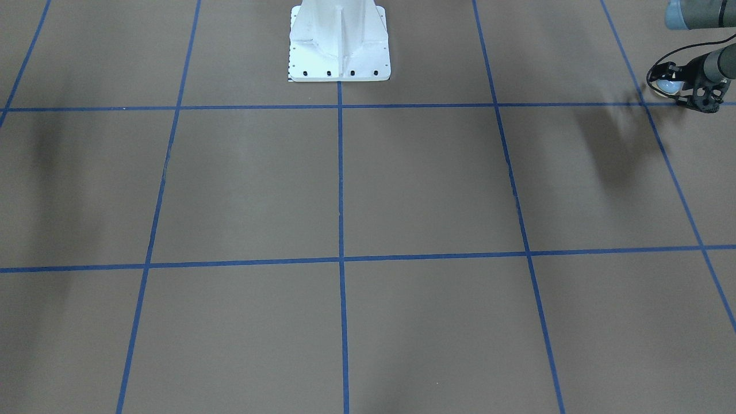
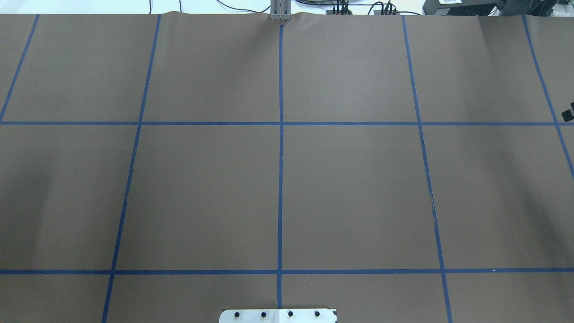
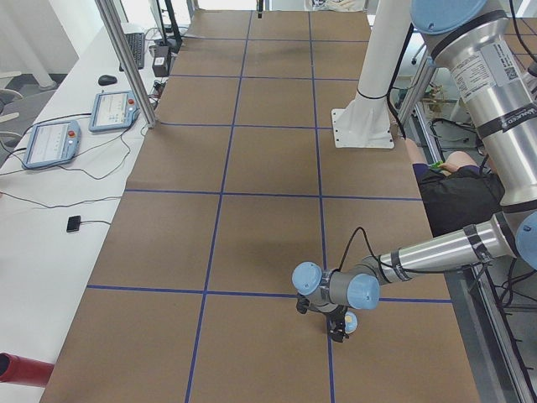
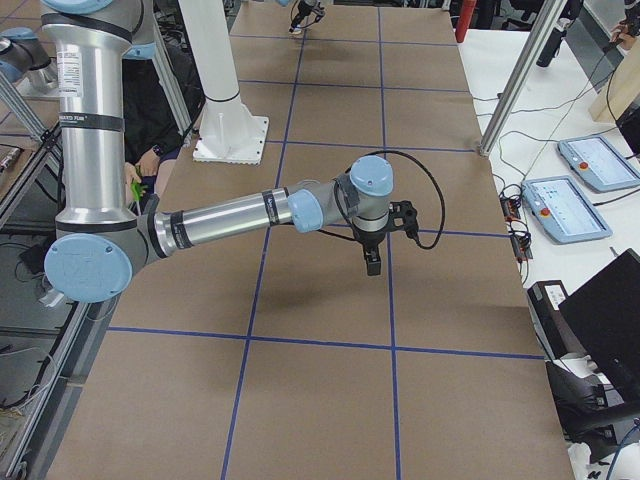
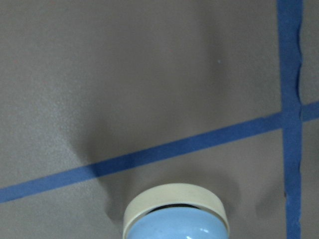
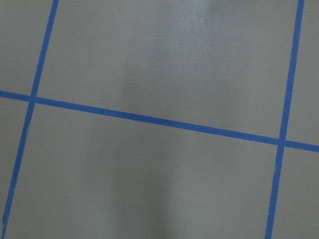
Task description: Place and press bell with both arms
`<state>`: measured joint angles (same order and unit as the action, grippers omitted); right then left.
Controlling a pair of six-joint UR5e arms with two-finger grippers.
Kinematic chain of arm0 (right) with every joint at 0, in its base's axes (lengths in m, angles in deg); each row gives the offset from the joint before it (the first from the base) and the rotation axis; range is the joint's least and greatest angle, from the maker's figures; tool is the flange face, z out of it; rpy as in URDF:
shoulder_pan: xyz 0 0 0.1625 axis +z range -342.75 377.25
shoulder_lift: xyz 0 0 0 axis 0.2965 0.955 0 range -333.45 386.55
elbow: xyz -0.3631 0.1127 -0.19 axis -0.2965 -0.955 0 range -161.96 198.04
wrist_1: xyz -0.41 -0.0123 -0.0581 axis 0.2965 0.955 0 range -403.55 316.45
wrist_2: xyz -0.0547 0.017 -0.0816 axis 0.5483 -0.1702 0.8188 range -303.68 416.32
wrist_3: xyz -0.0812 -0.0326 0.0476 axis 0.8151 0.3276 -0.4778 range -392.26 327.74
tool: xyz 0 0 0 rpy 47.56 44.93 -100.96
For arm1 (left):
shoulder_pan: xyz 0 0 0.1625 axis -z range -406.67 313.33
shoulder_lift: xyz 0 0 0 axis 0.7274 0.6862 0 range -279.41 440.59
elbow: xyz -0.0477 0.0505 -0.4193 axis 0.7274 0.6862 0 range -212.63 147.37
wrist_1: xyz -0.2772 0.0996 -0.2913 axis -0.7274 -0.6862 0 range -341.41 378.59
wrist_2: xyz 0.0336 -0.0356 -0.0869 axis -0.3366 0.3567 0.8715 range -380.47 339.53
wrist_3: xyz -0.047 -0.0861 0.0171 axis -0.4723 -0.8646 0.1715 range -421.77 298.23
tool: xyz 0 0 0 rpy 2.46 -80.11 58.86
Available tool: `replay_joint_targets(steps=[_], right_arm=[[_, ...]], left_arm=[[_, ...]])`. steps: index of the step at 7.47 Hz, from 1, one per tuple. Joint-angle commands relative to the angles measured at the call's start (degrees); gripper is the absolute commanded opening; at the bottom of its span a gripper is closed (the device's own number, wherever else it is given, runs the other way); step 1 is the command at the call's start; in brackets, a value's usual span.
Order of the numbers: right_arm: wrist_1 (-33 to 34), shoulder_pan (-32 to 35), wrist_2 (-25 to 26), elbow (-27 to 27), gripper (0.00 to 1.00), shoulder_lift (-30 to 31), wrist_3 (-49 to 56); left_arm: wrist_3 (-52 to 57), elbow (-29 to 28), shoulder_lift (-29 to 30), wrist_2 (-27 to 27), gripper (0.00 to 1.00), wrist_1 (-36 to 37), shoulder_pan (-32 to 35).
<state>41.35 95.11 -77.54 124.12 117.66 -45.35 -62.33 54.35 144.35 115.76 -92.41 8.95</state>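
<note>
Front and overhead cameras face each other, both showing the pedestal [image 1: 339,46].

Counts:
- bell [image 5: 174,230]: one
- robot arms: two, the left arm [image 3: 436,248] and the right arm [image 4: 230,215]
- white bolted pedestal [image 1: 339,46]: one
- teach pendants [image 3: 115,110] beside the tabletop [image 2: 350,197]: two

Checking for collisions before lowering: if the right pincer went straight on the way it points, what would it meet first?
The right pincer points down. Its wrist view shows only the brown table cover and blue tape lines, so it would likely meet bare cover first; the gap is wide.
</note>
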Motion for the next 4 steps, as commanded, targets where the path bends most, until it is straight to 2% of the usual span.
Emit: replay_joint_targets(steps=[1, 2, 3, 4], right_arm=[[0.0, -0.08, 0.0, 0.0, 1.0, -0.06, 0.0], [0.0, -0.08, 0.0, 0.0, 1.0, -0.06, 0.0], [0.0, -0.08, 0.0, 0.09, 1.0, -0.06, 0.0], [0.0, -0.08, 0.0, 0.09, 1.0, -0.06, 0.0]], left_arm=[[-0.4, -0.05, 0.05, -0.09, 0.62, -0.09, -0.33], [-0.49, -0.05, -0.04, -0.09, 0.39, -0.61, -0.42], [-0.58, 0.03, -0.48, 0.0, 0.25, -1.84, -0.42], [-0.58, 0.21, -1.26, -0.09, 0.18, -3.59, -0.42]])
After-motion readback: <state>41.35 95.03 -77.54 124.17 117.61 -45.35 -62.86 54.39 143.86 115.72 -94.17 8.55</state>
